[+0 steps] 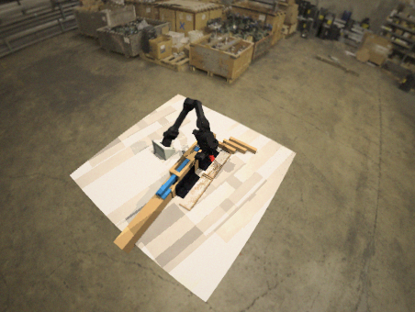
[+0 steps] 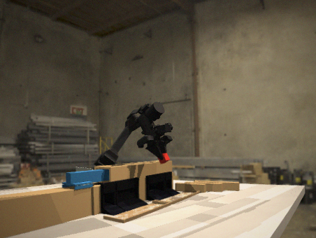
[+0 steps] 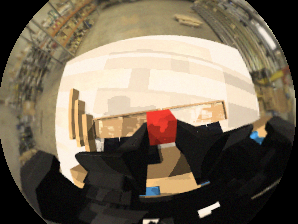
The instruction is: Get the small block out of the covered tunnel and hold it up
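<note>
The claw is pinching the red block between its fingertips, and its fingers slant downward. The block is outside the tunnel; in the exterior view it shows at the upper edge of the wooden frame, near that frame's far end. Part of the block is hidden by the fingers.

Along the frame's side are dark bays, with a wooden upright between them. The blue piece runs lengthwise in the frame and sticks out of the end away from the claw, above a long wooden beam that reaches past the edge of the counter.

A thin speckled strip lies flat in front of the bays. Near the frame's other end, several wooden rods lie side by side.

The black arm bends up and over from its foot, where a pale bracket stands on the counter. Beyond are wooden crates on the concrete floor and, by the wall, stacked metal lengths.
</note>
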You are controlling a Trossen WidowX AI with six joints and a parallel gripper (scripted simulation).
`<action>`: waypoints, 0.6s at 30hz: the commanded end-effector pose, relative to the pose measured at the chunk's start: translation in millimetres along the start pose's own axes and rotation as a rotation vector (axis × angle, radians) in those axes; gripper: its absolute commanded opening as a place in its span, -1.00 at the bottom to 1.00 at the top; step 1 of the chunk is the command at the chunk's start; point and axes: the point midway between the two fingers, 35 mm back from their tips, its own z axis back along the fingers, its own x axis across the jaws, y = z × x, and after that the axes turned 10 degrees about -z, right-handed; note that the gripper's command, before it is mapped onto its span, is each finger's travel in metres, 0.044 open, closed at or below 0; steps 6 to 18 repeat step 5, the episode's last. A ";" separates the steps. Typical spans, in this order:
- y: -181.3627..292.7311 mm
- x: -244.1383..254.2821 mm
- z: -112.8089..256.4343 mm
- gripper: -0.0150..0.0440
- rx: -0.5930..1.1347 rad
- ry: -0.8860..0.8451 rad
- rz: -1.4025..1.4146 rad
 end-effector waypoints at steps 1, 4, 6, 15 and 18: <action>-0.9 2.1 2.3 -0.49 -0.010 -0.004 0.010; -0.9 2.1 2.3 -0.49 -0.010 -0.004 0.010; -0.9 2.1 2.3 -0.49 -0.010 -0.004 0.010; -0.9 2.1 2.3 -0.49 -0.010 -0.004 0.010; -0.9 2.1 2.3 -0.49 -0.010 -0.004 0.010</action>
